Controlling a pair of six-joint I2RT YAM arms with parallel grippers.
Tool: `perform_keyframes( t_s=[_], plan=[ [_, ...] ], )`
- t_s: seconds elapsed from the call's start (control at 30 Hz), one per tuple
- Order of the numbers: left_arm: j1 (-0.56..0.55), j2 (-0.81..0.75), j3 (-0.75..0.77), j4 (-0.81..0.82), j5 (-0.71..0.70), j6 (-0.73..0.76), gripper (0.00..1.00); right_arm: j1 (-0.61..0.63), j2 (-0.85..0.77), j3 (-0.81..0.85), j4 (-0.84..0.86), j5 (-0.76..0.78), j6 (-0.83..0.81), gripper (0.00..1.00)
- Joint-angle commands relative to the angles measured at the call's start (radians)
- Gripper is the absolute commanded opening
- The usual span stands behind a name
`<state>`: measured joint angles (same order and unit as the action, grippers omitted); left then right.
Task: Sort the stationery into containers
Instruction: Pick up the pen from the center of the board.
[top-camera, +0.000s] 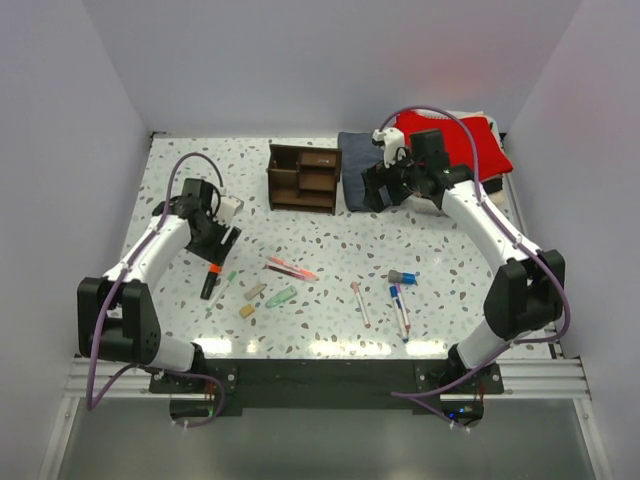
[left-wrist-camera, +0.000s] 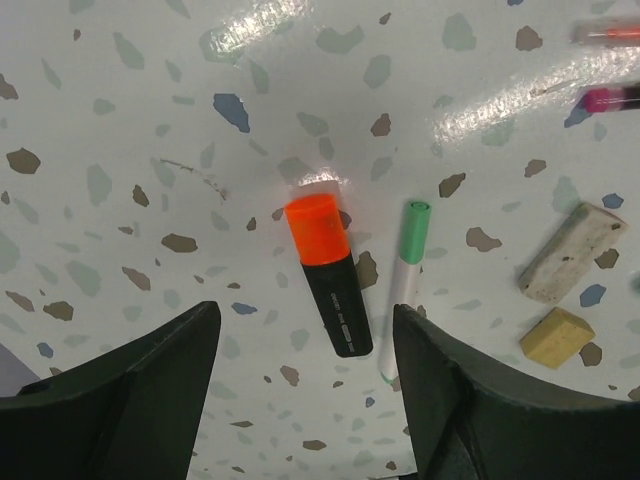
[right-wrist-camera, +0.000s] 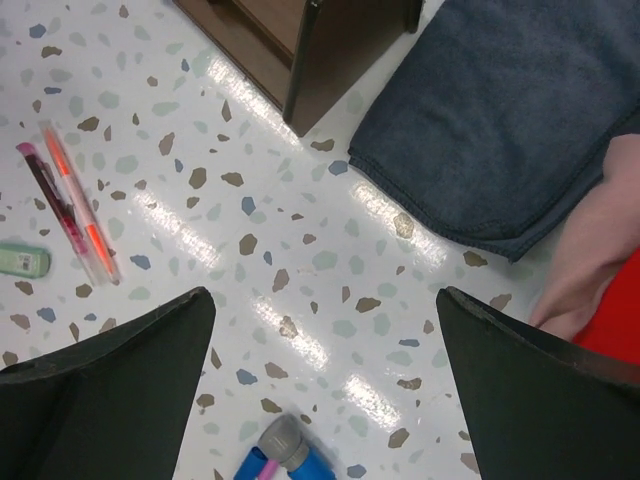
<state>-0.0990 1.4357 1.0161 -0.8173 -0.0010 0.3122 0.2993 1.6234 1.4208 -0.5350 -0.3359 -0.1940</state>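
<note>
**Status: stationery loose on table, both grippers spread**

The left gripper (left-wrist-camera: 305, 320) hangs near-left of the organizer (top-camera: 303, 178), well apart from it. Its fingers are spread and hold nothing. Below it, on the table (top-camera: 180, 170), lies the black marker (left-wrist-camera: 328, 285), orange cap pointing away from the wrist camera. A white pen with a green cap (left-wrist-camera: 405, 280) lies just beside the marker, on its right.

Nearer than the organizer and slightly left of it lie a pale block (left-wrist-camera: 573, 253), a tan block (left-wrist-camera: 556, 337) and the pale green piece (top-camera: 281, 297). The red and pink pens (top-camera: 290, 268) lie side by side nearer than the organizer, a little apart from it.

Near-right of the organizer lie a slim pen (top-camera: 360, 303), a blue-capped pen (top-camera: 401, 308) and a short grey-and-blue item (top-camera: 403, 276).

The right gripper (right-wrist-camera: 325, 300) hangs just right of the organizer, fingers spread and holding nothing. A dark blue cloth (right-wrist-camera: 510, 130) lies beside the organizer's right wall, with a red cloth (top-camera: 465, 140) further right.
</note>
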Motion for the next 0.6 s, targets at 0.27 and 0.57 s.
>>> perform_keyframes(
  t_s=[0.27, 0.57],
  plan=[
    [0.024, 0.091, -0.021, 0.087, 0.021, -0.019, 0.64, 0.0, -0.036, 0.017, -0.025, -0.008, -0.001, 0.97],
    [0.027, 0.135, -0.085, 0.156, 0.021, -0.022, 0.57, 0.001, -0.071, -0.013, -0.026, 0.018, 0.011, 0.97]
  ],
)
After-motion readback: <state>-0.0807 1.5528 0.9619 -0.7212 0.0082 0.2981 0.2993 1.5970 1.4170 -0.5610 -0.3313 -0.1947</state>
